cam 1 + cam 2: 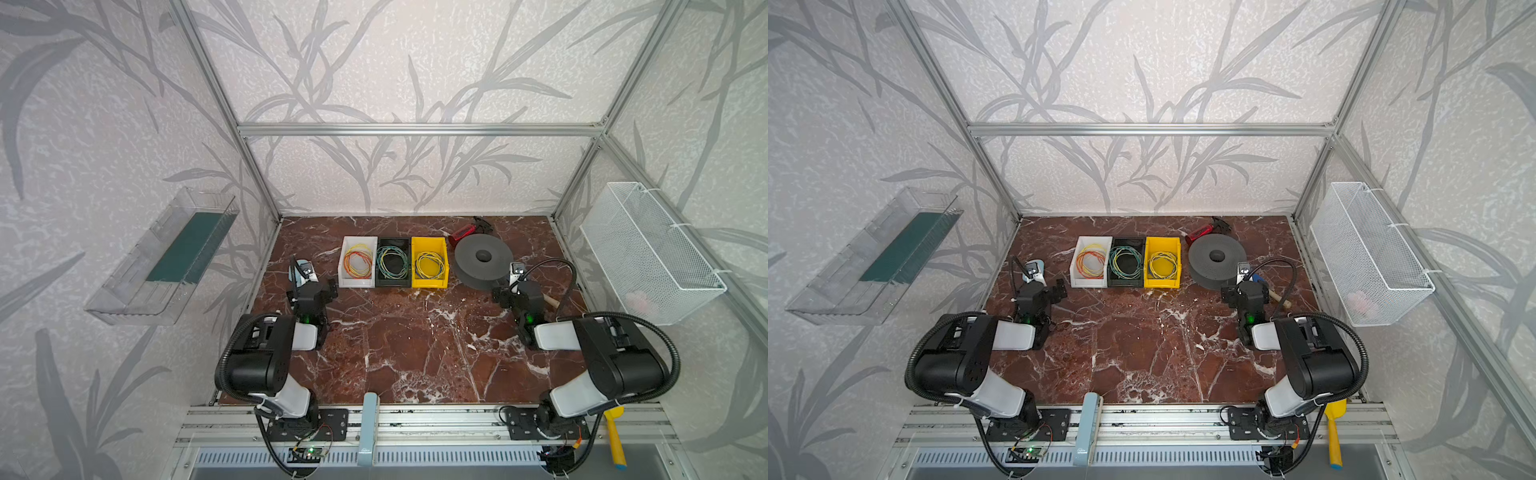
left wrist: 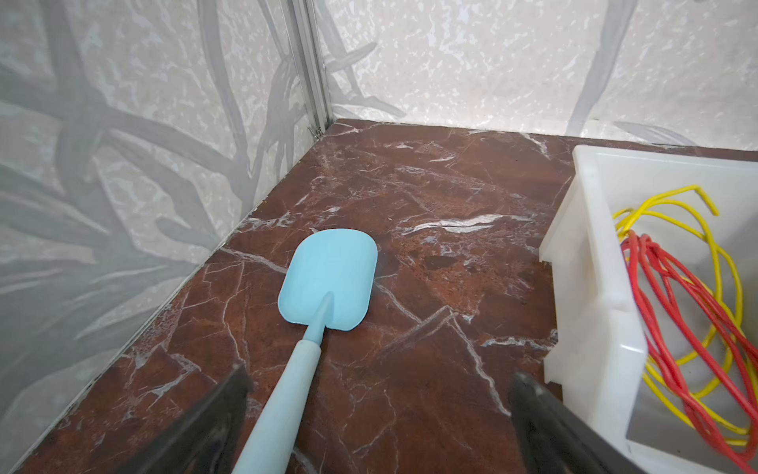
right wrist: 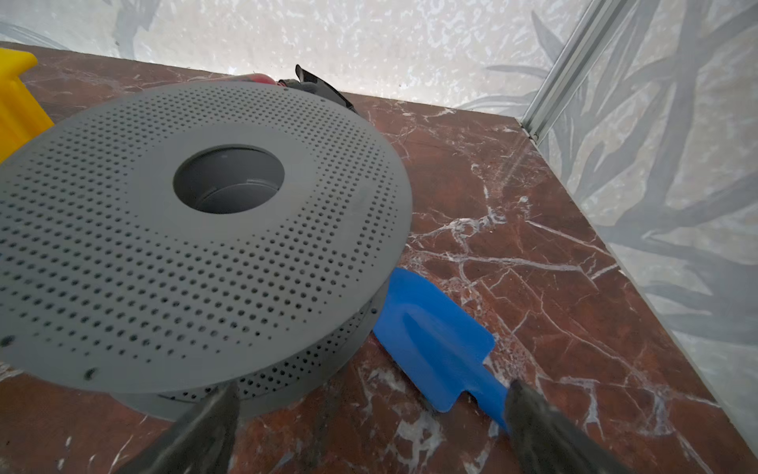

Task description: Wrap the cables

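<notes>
Open tabletop [image 1: 415, 345] is stretching across the middle, up to the three bins [image 1: 392, 283]. A grey spool [image 1: 467, 266] is crowding that row's right end with a blue scoop [image 3: 434, 340] lying at its base, and a pale blue scoop [image 2: 328, 279] is lying left of the white bin [image 2: 594, 287].

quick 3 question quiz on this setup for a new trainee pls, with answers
1. True or false: the left gripper is shut on the light blue scoop.
2. Name the two colours of cables in the white bin.
3. Which bin stands next to the grey spool? A white, B black, C yellow.
Key: 1 false, its jaws stand open. 2 yellow and red. 3 C, the yellow bin.
</notes>
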You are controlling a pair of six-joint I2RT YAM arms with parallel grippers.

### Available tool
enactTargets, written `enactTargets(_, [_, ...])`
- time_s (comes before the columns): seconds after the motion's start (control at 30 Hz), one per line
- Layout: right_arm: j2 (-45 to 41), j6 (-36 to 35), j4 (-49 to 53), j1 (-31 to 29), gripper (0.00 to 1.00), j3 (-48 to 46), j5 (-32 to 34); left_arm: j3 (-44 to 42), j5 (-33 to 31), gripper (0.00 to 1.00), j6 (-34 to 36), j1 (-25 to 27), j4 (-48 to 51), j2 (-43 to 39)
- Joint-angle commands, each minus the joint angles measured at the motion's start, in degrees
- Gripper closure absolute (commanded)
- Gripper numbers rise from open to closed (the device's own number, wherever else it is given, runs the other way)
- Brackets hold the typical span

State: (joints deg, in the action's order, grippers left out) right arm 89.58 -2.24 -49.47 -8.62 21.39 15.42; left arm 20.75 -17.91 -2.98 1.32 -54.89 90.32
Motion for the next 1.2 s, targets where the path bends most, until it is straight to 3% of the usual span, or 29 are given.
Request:
enactTargets(0.0, [-0.9,-0.1,-1.6,-0.2,0.01,0.8,0.5,0.3,0.2,0.01,0.3,-0.3,-1.2,-0.1])
enactTargets(1.0, [-1.2,0.6,-3.0,0.0,0.01,0.2,1.8,0.4,-1.1,0.01,0.2,-0.1,-1.0,-0.5])
enactTargets(1.03, [-1.8,0.9,-3.7,0.4,0.01,-0.5,1.2,1.4,-3.7,0.01,-1.3,-0.1,2.6,-2.2])
enactTargets(1.1, [-3.1,1.3,-3.5,0.9,0.01,-1.2,0.6,4.0,-2.8,0.01,-0.6,-0.2,9.7,-4.9])
enactTargets(1.17, [-4.8,0.6,-5.0,0.8,0.01,-2.4,0.3,10.3,-6.2,0.01,-2.2,-0.3,23.9,-7.8])
